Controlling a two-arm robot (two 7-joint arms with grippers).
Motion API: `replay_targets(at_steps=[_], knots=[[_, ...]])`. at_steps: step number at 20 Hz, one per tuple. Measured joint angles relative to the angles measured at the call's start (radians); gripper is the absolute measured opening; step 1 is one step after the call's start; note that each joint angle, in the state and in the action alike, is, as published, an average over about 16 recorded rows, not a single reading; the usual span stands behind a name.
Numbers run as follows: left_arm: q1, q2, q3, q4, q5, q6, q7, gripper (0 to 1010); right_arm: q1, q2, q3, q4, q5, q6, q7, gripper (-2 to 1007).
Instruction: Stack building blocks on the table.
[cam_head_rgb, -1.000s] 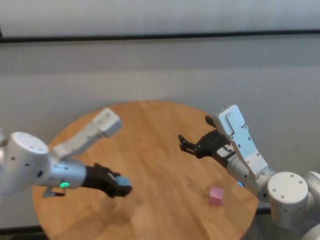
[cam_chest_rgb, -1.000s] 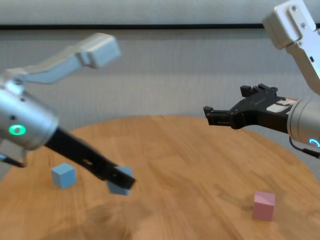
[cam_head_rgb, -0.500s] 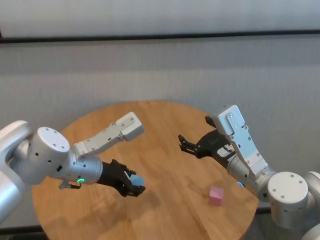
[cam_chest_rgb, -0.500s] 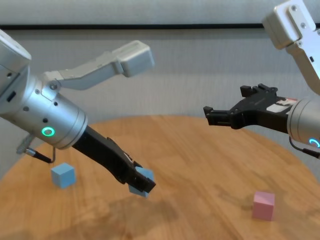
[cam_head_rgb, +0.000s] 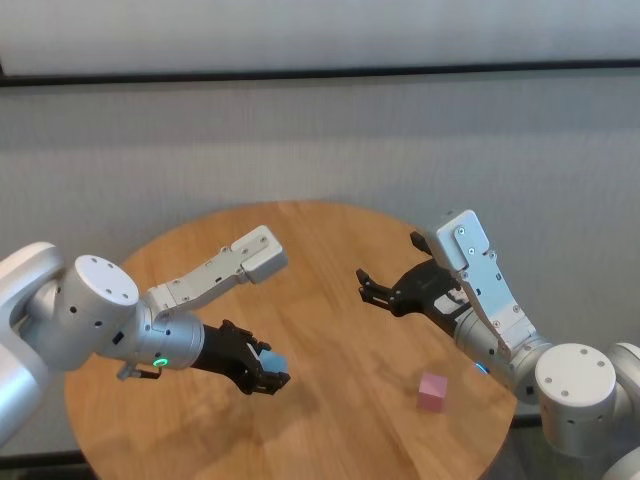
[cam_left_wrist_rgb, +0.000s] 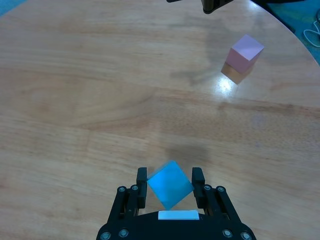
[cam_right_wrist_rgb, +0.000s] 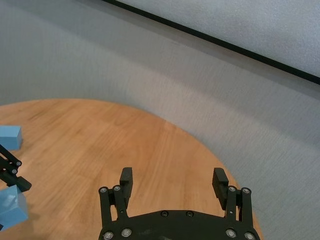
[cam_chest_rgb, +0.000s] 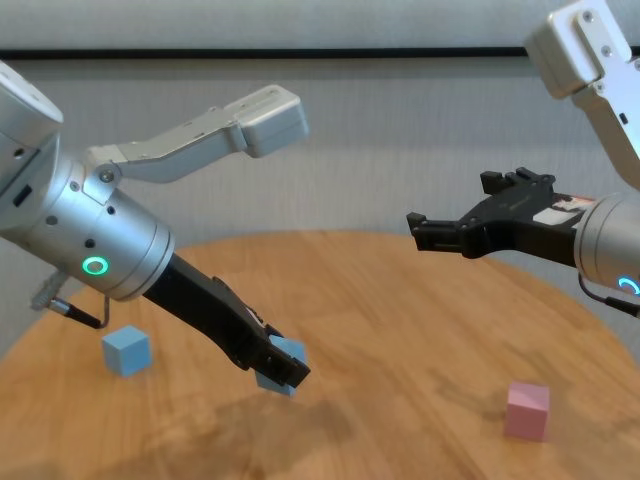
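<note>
My left gripper (cam_head_rgb: 266, 374) is shut on a light blue cube (cam_head_rgb: 271, 359), held tilted a little above the table (cam_head_rgb: 330, 250) left of its middle. The left wrist view shows the cube (cam_left_wrist_rgb: 170, 185) between the fingers. A second light blue cube (cam_chest_rgb: 126, 350) rests on the table at the far left in the chest view; my left arm hides it in the head view. A pink cube (cam_head_rgb: 432, 391) sits at the near right, also in the chest view (cam_chest_rgb: 526, 410). My right gripper (cam_head_rgb: 390, 263) is open and empty, hovering high over the right half.
The round table ends close behind the pink cube on the right side. A grey wall with a dark stripe stands behind the table. Bare wood lies between the held cube and the pink cube (cam_left_wrist_rgb: 244, 50).
My left arm swung toward the table's middle with the blue cube over the first half second, then barely shifted. The right arm and the other cubes have not moved.
</note>
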Motion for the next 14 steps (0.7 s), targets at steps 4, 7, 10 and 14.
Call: replay_targets(at_steps=[4,7,10,14], knots=[[0.003,0.002,-0.003,-0.004,-0.004,0.004,0.001,644,0.000,0.000,0.000,0.000,0.000,0.000,0.000,1004],[0.005,0.003,-0.005,-0.006,-0.006,0.007,0.001,707,0.000,0.000,0.000,0.000,0.000,0.000,0.000,1004],[0.006,0.003,-0.008,-0.008,-0.009,0.009,0.003,786,0.000,0.000,0.000,0.000,0.000,0.000,0.000,1005],[0.016,0.003,-0.027,-0.016,-0.018,0.007,0.021,888,0.000,0.000,0.000,0.000,0.000,0.000,0.000,1005]])
